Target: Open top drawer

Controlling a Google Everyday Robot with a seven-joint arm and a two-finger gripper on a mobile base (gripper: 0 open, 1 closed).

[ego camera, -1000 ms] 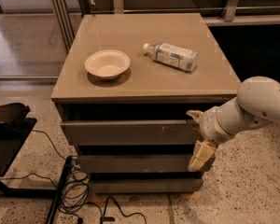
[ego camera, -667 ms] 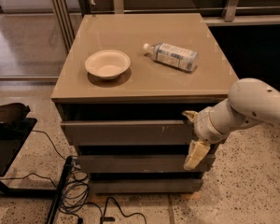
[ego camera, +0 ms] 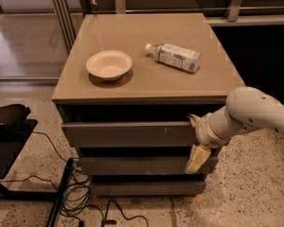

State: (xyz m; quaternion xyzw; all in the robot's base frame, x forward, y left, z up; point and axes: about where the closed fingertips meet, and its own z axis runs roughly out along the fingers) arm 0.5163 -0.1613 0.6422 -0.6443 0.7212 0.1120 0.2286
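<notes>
- Top drawer [ego camera: 128, 134]: highest of three fronts in the cabinet [ego camera: 146, 86], just under its top, with a dark gap above it.
- Gripper [ego camera: 195, 139]: at the drawer front's right end, fingers spread wide. The upper finger [ego camera: 193, 119] is at the front's top edge, and the pale lower one [ego camera: 198, 159] hangs below it, over the middle drawer [ego camera: 132, 165].
- On the cabinet: a bowl [ego camera: 109, 65] to the left and a bottle [ego camera: 174, 56] lying on its side to the right, apart.
- Cables [ego camera: 80, 193] lie on the floor at lower left.

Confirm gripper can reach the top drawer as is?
Probably yes: the gripper is at the right end of the top drawer, with nothing between them. The bowl and bottle lie above on the cabinet.
</notes>
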